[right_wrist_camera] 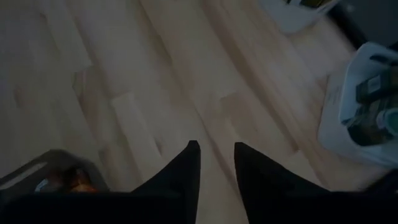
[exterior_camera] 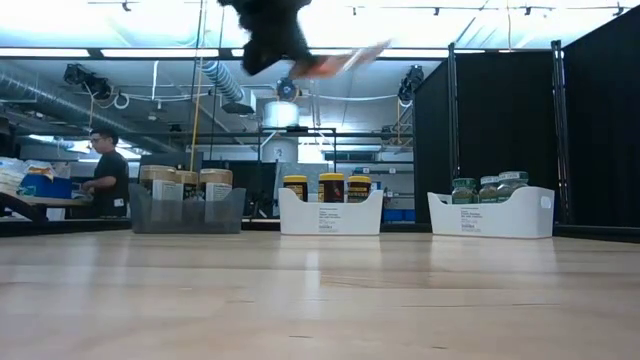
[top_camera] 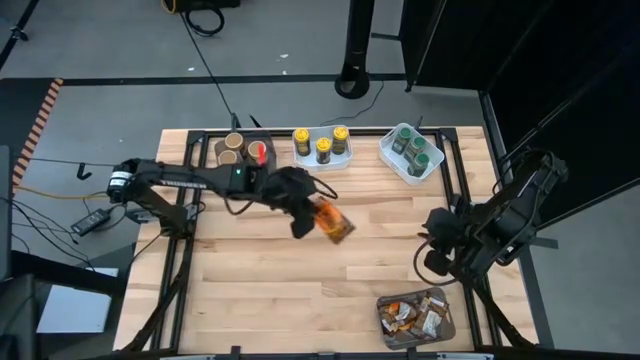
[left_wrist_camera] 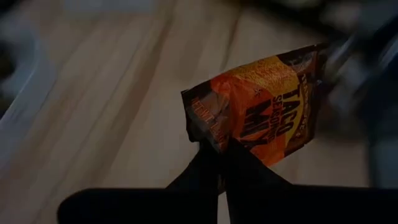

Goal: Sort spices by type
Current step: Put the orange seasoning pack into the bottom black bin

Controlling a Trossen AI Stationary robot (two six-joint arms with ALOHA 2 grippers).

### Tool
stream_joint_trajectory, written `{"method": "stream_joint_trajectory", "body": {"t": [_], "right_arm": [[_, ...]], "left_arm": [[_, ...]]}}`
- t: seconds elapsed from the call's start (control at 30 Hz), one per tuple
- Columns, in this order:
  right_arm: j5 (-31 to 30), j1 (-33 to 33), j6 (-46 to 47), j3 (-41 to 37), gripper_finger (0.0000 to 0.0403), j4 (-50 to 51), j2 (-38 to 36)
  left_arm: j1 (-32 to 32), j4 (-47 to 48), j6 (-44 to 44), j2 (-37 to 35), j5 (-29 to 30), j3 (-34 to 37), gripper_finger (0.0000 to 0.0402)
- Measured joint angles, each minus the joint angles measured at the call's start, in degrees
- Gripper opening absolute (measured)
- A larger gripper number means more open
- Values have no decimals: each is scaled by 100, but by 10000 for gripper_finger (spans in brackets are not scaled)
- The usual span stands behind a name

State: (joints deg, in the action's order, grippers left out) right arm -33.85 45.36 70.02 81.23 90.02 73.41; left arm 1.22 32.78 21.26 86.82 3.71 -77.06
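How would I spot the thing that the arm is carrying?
Look above the middle of the wooden table, below the white tray of yellow-lidded jars. The left fingers pinch an orange taco seasoning packet, the only spice held up off the table.

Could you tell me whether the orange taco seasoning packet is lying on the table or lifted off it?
Lifted: the taco seasoning packet hangs pinched in the left gripper, above the table.

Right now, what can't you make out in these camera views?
- Orange packet held by the left hand: low view blurs it against the ceiling lights.
- Bin of packets: contents too small to tell apart from above; only a corner shows in the right wrist view.
- Jar labels in the white trays: too small in the low view.
- Right hand: nothing shows between its fingers.
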Motion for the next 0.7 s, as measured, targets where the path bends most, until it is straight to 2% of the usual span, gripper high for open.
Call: {"method": "stream_joint_trajectory", "body": {"t": [0.23,0.4,0.57,0.7], "right_arm": [[-1001,-22,256,-2,81,2,-13],[-1267,-83,79,-2,59,2,-13],[-1443,-94,-122,-2,33,0,-13],[-1585,-94,-170,-2,12,1,-13]], "left_arm": [[670,-1845,1008,380,915,-15,0],[1069,-2768,1469,828,1350,-13,0],[1375,-3729,1670,1436,1431,-64,0],[1568,-4070,1679,2110,1450,-600,0]]}}
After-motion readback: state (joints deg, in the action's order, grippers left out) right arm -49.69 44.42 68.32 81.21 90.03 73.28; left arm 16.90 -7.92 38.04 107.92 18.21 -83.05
